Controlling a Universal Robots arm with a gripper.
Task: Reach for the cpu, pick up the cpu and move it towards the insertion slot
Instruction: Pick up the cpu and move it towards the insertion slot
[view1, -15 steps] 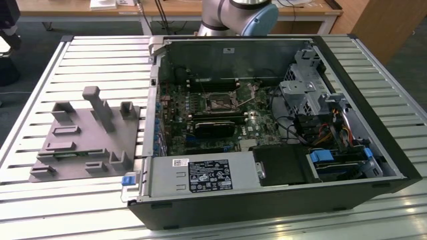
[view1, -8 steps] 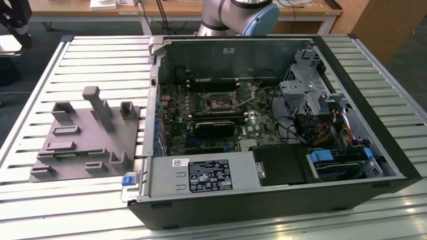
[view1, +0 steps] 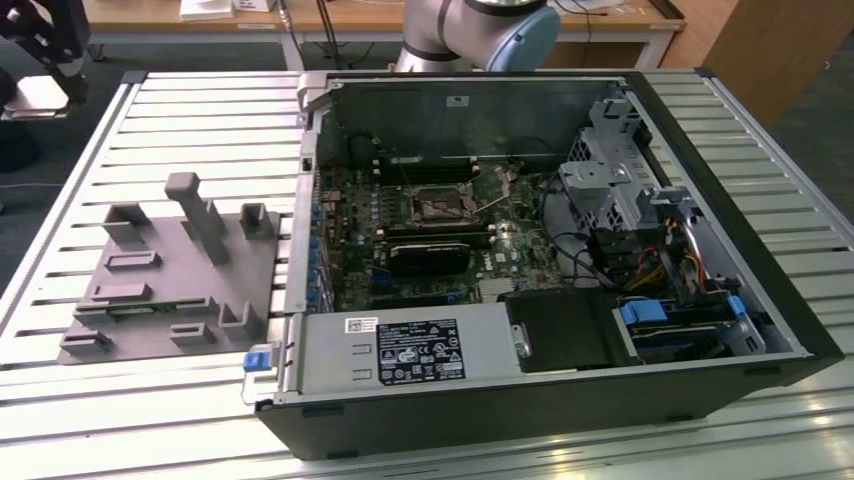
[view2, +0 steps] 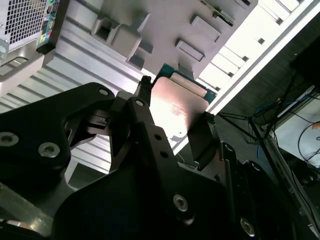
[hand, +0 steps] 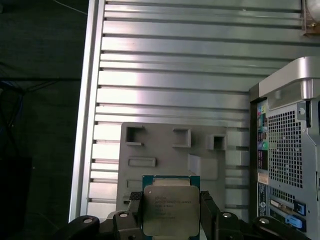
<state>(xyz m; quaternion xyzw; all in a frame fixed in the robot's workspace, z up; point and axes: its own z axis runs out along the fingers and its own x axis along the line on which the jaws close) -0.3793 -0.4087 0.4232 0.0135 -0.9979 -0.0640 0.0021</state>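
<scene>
The small flat square cpu (hand: 168, 214) with shiny silver top is clamped by its edges in the black gripper (view2: 175, 104), clear of the grey plastic fixture block (hand: 160, 150), well apart from the dark-centred square insertion slot (view1: 438, 205) inside the open black computer case (view1: 534, 412). With only thin edges gripped, a slip or tilt could be caused by a jolt

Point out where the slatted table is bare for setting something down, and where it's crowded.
Bare: the slatted table above the grey fixture in the exterior view, and the strip below the computer case at that view's bottom. Crowded: inside the case, where board parts and a black card box in the insertion slot.
</scene>
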